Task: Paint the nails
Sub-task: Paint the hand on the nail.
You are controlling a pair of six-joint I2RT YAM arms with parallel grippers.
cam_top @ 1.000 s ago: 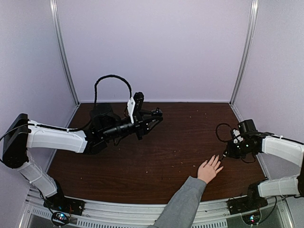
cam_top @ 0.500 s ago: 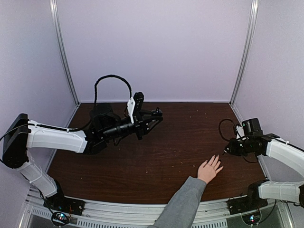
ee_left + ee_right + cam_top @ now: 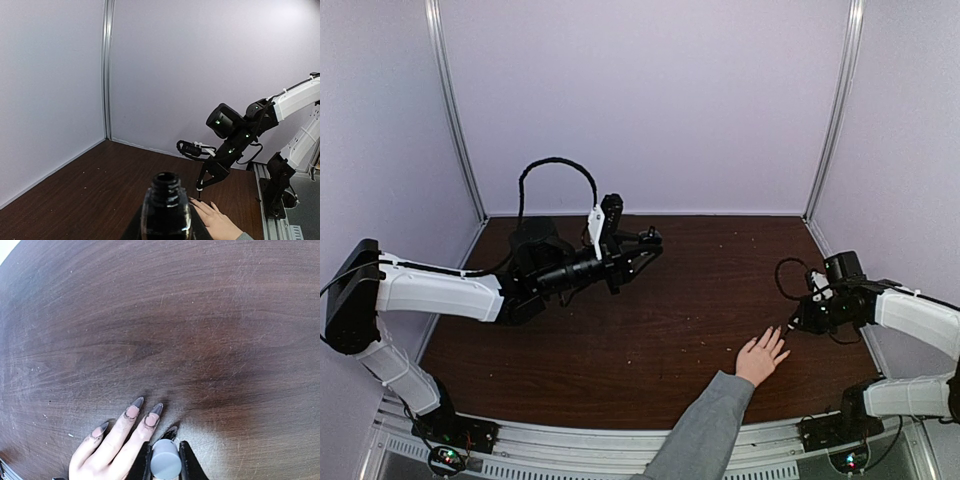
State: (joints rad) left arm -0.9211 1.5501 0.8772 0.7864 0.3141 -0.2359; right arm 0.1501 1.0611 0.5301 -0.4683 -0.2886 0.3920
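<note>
Nails (image 3: 132, 411), long and pointed with dark edges, tip the spread fingers of a hand (image 3: 761, 357) lying flat on the table (image 3: 700, 290) at its near right. Just beside the fingertips, the right gripper (image 3: 165, 460) is clamped on a grey brush cap (image 3: 165, 467). Well apart, over the far middle, the left gripper (image 3: 645, 243) grips an open dark polish bottle (image 3: 166, 210), held upright.

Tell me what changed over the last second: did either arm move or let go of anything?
The right arm drew slightly back from the hand, then returned; the polish brush in the right fingers is back at the nails. Nothing was grasped or released. The left fingers, shut on the open polish bottle, and the hand stayed put.
</note>
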